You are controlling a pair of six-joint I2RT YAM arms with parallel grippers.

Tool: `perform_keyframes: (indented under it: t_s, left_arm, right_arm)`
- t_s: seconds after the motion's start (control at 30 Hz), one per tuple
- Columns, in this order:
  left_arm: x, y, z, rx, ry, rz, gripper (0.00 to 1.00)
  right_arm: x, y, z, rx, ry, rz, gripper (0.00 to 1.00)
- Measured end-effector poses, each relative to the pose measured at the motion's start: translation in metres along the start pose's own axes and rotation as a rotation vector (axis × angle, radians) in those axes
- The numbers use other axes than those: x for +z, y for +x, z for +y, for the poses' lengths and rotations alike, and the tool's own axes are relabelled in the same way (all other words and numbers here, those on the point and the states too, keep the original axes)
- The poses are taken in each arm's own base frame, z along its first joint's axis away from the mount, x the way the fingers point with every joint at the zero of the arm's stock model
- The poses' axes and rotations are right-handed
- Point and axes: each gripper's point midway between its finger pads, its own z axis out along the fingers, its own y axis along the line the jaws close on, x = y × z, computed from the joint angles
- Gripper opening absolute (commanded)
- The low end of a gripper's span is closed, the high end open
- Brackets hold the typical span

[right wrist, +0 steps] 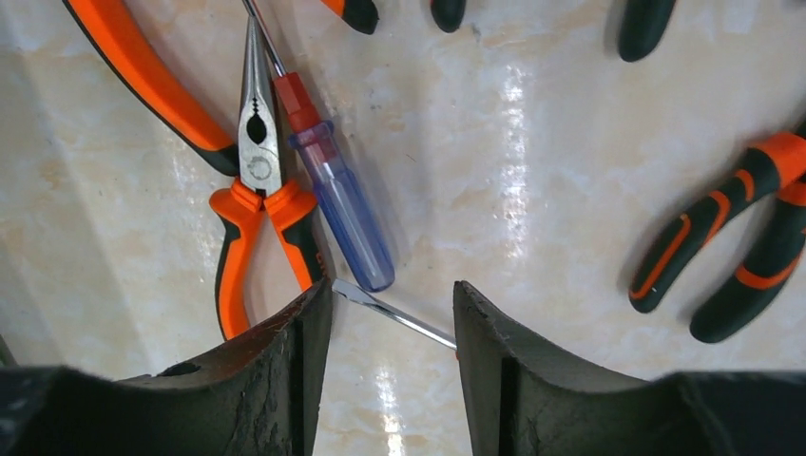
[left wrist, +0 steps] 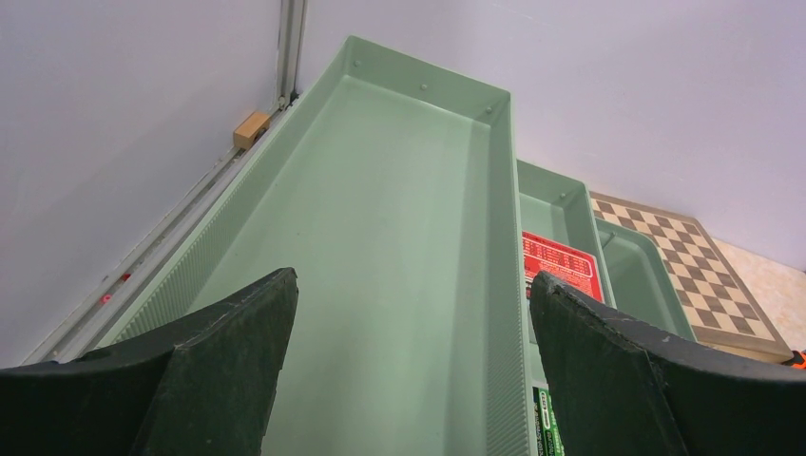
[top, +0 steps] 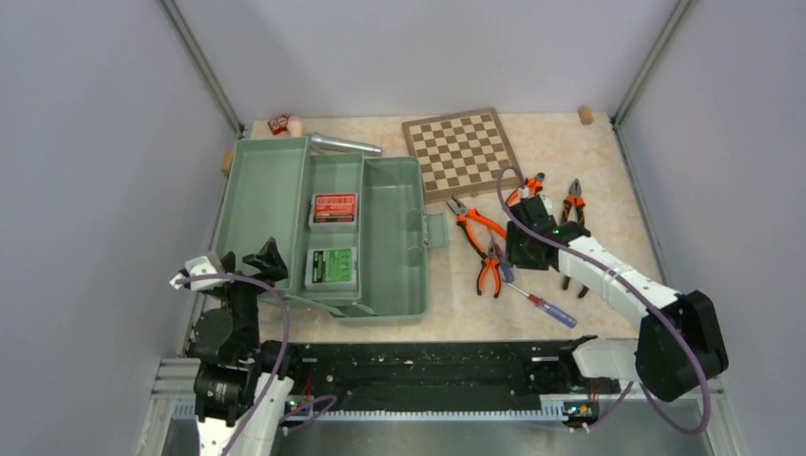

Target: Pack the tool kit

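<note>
The sage-green toolbox (top: 394, 237) lies open at the left. Its middle tray holds a red bit case (top: 334, 208) and a green bit case (top: 332, 267). My left gripper (top: 238, 262) is open and empty at the box's near left corner. In the left wrist view the left gripper (left wrist: 413, 280) looks along the long empty compartment (left wrist: 380, 218), with the red case (left wrist: 561, 266) at the right. My right gripper (top: 521, 258) is low over the tools. In the right wrist view the right gripper (right wrist: 392, 290) is open astride a screwdriver's steel shaft (right wrist: 404, 321). A blue-handled screwdriver (right wrist: 347, 204) and orange needle-nose pliers (right wrist: 257, 190) lie just beyond.
A chessboard (top: 461, 152) lies behind the tools. A long silver tube (top: 342, 144) lies behind the box. More orange pliers (top: 573, 204) lie at the right, and they also show in the right wrist view (right wrist: 722, 256). A red-and-blue screwdriver handle (top: 549, 309) lies near the front edge.
</note>
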Motion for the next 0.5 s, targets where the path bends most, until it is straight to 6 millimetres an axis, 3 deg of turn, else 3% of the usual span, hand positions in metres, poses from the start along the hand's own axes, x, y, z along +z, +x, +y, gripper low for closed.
perform_keyframes:
  t_s: [0.3, 0.5]
  left_arm:
    - [0.0, 0.0, 0.0, 0.0, -0.001, 0.0, 0.96]
    - [0.0, 0.0, 0.001, 0.0, -0.003, -0.001, 0.96]
  right_arm:
    - [0.032, 0.003, 0.023, -0.039, -0.07, 0.05, 0.39]
    - [0.048, 0.001, 0.022, -0.031, -0.064, 0.054, 0.35]
